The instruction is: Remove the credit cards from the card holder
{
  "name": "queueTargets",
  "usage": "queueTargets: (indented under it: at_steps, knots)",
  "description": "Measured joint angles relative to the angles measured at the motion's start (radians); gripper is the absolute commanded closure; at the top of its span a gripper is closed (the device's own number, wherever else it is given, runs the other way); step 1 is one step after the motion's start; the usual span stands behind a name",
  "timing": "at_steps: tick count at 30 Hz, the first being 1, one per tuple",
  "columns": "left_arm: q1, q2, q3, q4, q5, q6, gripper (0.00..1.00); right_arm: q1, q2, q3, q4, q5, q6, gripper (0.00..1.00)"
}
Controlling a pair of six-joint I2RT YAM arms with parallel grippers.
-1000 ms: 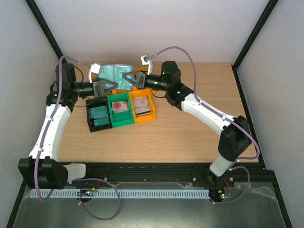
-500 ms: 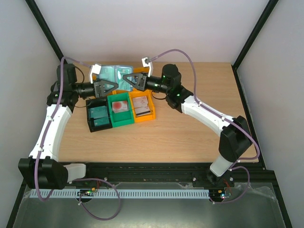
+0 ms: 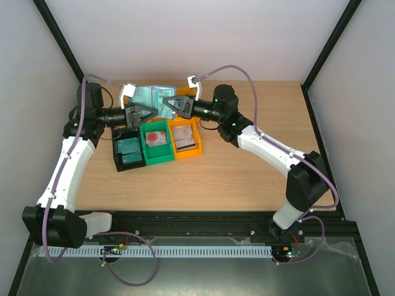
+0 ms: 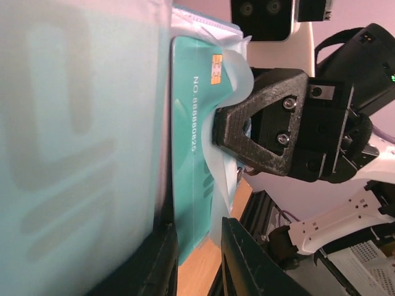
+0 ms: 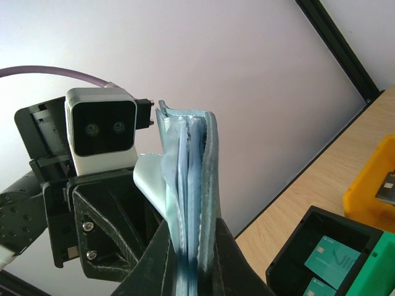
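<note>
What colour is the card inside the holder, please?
The card is teal, seen best in the left wrist view.

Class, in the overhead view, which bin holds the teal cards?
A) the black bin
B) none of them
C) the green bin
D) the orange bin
A: the teal cards lie in the black bin, at the left end of the row of three bins.

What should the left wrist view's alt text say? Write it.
A teal credit card sits in a pale sleeve of the card holder, which the right hand pinches. Fingers of the left hand flank the card's lower edge.
</note>
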Motion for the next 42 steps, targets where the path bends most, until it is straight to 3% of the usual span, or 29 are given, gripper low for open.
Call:
queueTargets:
  at_steps: [4, 10, 15, 18, 24, 30, 32, 34, 37, 40, 42]
  knots:
    - [-0.023, 0.014, 0.000, 0.019, -0.049, -0.013, 0.97, -0.011, -0.002, -0.005, 0.001, -0.003, 0.002, 0.98]
    - [-0.025, 0.023, 0.000, 0.026, -0.060, -0.023, 0.98, -0.016, -0.003, -0.005, 0.001, -0.002, 0.001, 0.98]
    - [-0.024, 0.017, 0.000, 0.024, -0.057, -0.020, 0.98, -0.016, -0.013, -0.009, -0.007, -0.002, -0.014, 0.86]
    - [-0.023, 0.013, 0.000, 0.022, -0.055, -0.019, 0.98, -0.016, -0.024, -0.017, -0.006, -0.010, -0.019, 0.84]
    - [-0.022, 0.013, 0.000, 0.014, -0.049, -0.011, 0.98, -0.018, -0.032, -0.028, -0.007, -0.017, -0.025, 0.98]
    - [-0.021, 0.013, 0.001, 0.003, -0.025, 0.003, 0.98, -0.021, -0.040, -0.039, -0.011, -0.021, -0.034, 0.98]
    - [-0.024, 0.013, -0.005, 0.027, -0.012, -0.027, 0.94, -0.023, -0.044, -0.039, -0.010, -0.026, -0.032, 0.98]
    - [-0.029, 0.013, -0.019, 0.064, -0.004, -0.060, 0.76, -0.026, -0.046, -0.039, -0.010, -0.032, -0.027, 0.98]
    - [-0.043, 0.014, -0.032, 0.107, -0.003, -0.103, 0.69, -0.032, -0.046, -0.040, -0.013, -0.032, -0.019, 0.98]
    - [-0.056, 0.014, -0.033, 0.135, -0.013, -0.122, 0.67, -0.037, -0.046, -0.040, -0.008, -0.029, -0.002, 0.98]
    - [-0.066, 0.015, -0.033, 0.150, -0.024, -0.135, 0.77, -0.041, -0.046, -0.040, -0.006, -0.029, 0.008, 0.98]
